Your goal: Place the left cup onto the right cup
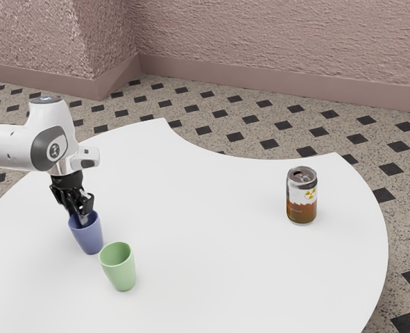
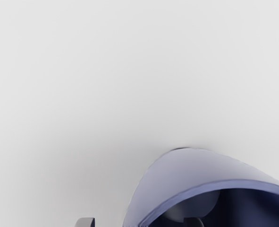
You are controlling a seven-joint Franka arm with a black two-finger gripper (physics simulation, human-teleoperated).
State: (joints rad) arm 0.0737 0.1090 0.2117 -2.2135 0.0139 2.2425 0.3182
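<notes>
Blue cup (image 1: 86, 234) stands upright on the white bench (image 1: 211, 215), green cup (image 1: 118, 266) just beside it toward the exterior view's right. Pincer (image 1: 80, 206) is down at the blue cup's rim, can't tell whether it's clamped or loose. Soda can (image 1: 302, 196) sits well apart

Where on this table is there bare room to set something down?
Free: the wide stretch of table between the green cup and the can. Crowded: the exterior view's lower left, where the gripper sits at the blue cup, close beside the green cup.
</notes>
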